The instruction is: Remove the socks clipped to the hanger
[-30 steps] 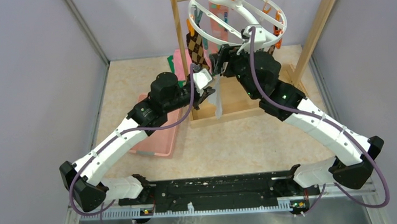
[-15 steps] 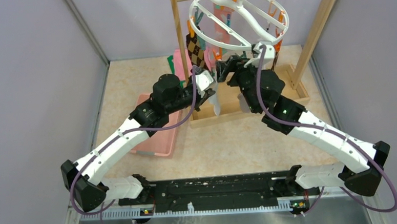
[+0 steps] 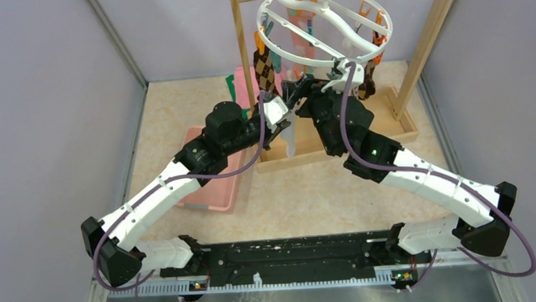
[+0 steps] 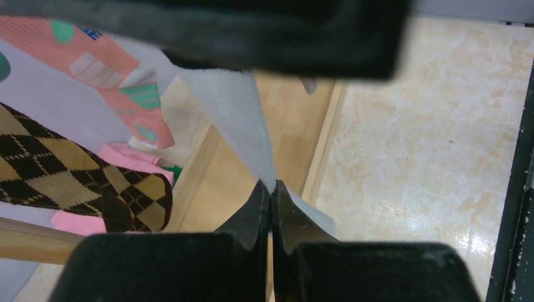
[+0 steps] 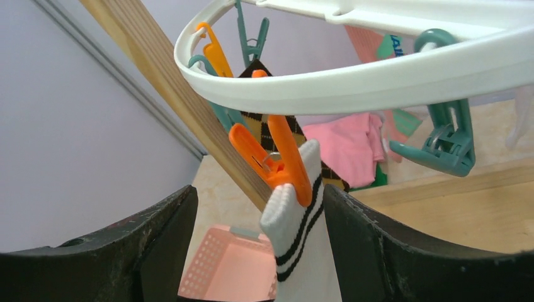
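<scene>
Swinging in under hanger (image 5: 352, 82) rim at 6 o'clock: right gripper (image 5: 264, 251), spread, bracketing orange clip (image 5: 277, 157) on striped sock (image 5: 302, 251); left gripper (image 4: 271, 195) pinching sock below, readying unclipping.

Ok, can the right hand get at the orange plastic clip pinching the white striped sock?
Probably yes: right hand open, orange plastic clip and white striped sock between its fingers, nothing blocking.

The only writing is a few blue capital letters on the pink sock (image 4: 116, 72), cut off and blurred in both wrist views. No whole word can be read.
</scene>
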{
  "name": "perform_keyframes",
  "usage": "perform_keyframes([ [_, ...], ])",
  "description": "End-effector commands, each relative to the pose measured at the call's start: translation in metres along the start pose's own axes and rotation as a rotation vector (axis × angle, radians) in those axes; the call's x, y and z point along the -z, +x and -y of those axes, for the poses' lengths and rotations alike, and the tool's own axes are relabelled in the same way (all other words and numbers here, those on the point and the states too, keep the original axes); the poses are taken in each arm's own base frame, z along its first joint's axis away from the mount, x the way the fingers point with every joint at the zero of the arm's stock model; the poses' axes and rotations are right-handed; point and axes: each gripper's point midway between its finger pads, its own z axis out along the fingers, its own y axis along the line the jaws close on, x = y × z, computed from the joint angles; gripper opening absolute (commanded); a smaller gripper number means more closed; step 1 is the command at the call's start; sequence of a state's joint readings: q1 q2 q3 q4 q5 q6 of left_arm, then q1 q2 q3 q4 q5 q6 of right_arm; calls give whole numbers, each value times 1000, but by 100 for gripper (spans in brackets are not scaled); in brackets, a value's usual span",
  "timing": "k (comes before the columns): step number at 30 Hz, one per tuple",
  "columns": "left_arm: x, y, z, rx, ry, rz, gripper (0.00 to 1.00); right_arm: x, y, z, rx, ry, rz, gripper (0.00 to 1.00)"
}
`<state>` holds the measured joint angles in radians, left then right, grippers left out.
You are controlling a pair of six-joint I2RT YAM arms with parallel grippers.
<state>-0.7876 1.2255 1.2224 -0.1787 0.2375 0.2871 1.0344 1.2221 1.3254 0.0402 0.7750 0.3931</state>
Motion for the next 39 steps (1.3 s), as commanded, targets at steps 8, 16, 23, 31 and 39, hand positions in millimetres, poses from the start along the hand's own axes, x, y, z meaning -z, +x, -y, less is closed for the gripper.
perform_keyframes([
  [8, 7, -20, 0, -39, -12, 69, 0, -17, -39, -7, 115, 97, 111, 67],
  [16, 9, -19, 3, -36, -7, 69, 0, -25, -48, -4, 157, 87, 122, 55],
  [23, 8, -20, 4, -39, -1, 69, 0, -36, -49, -3, 153, 47, 98, 53],
  [31, 7, -23, 6, -45, 6, 77, 0, -45, -42, -4, 123, 13, 55, 55],
  [39, 3, -18, 7, -52, 3, 62, 0, -45, -45, -6, 97, -1, 60, 60],
])
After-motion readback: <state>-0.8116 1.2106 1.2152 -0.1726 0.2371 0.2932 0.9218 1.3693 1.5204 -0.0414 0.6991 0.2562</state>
